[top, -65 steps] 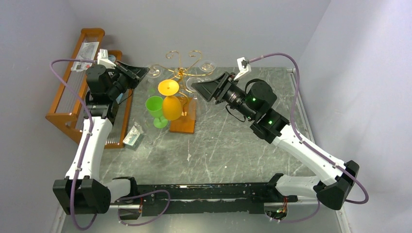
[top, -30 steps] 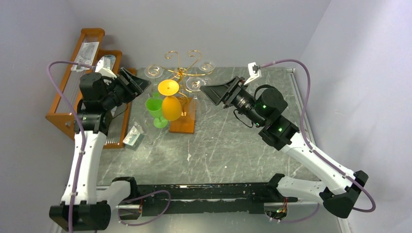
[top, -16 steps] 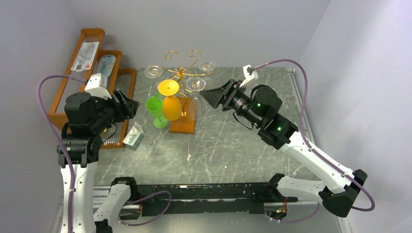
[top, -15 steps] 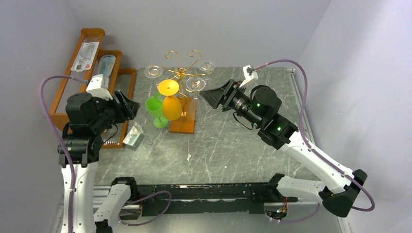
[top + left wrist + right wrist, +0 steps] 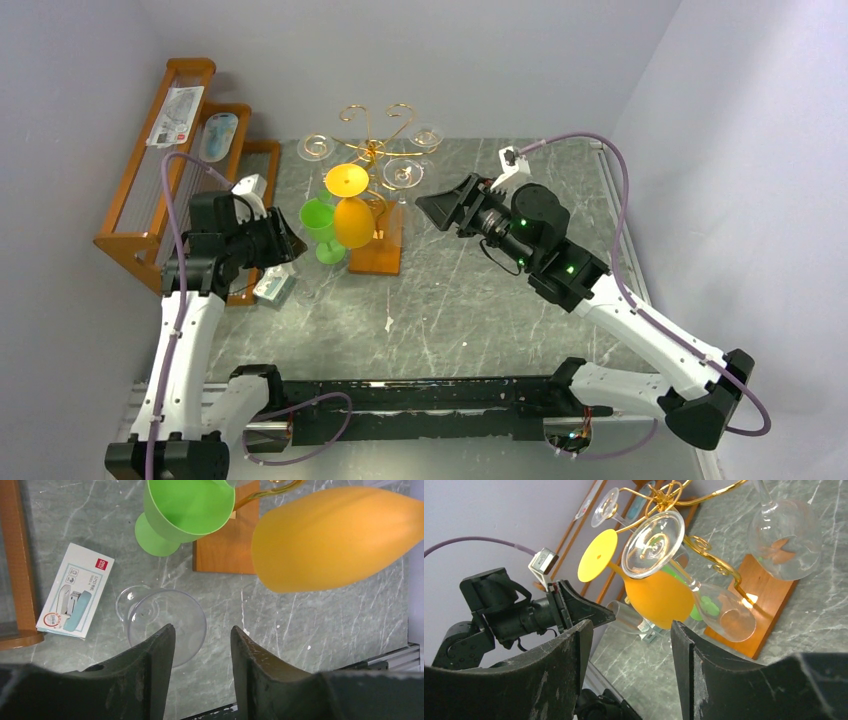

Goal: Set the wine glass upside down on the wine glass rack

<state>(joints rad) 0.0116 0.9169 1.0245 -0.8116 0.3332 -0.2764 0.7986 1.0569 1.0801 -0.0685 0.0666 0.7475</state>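
Left wrist view: the left gripper [image 5: 202,632] hangs released, its jaws parted with nothing clamped between them. The clear wine glass [image 5: 172,615] stands upright on the grey table [image 5: 320,625] just beneath, its rim partly hidden behind the jaw at 7 o'clock. A small box [image 5: 75,597] lies at 9 o'clock of that glass. A green glass [image 5: 187,505] stands at 12 o'clock, and an orange glass [image 5: 335,537] hangs bowl-down at 2 o'clock.

Right wrist view: the right gripper [image 5: 631,625] is released too, jaws wide and gripping nothing. The gold wire rack [image 5: 774,610] fills the picture from 12 to 3 o'clock. Other clear glasses [image 5: 785,540] hang upside down on it beside the orange one.

Top view: the rack sits toward the table's 11 o'clock. The left gripper is at its 8 o'clock and the right gripper at its 3 o'clock, both apart from it. A wooden shelf [image 5: 150,190] lines the table's 9 o'clock edge.
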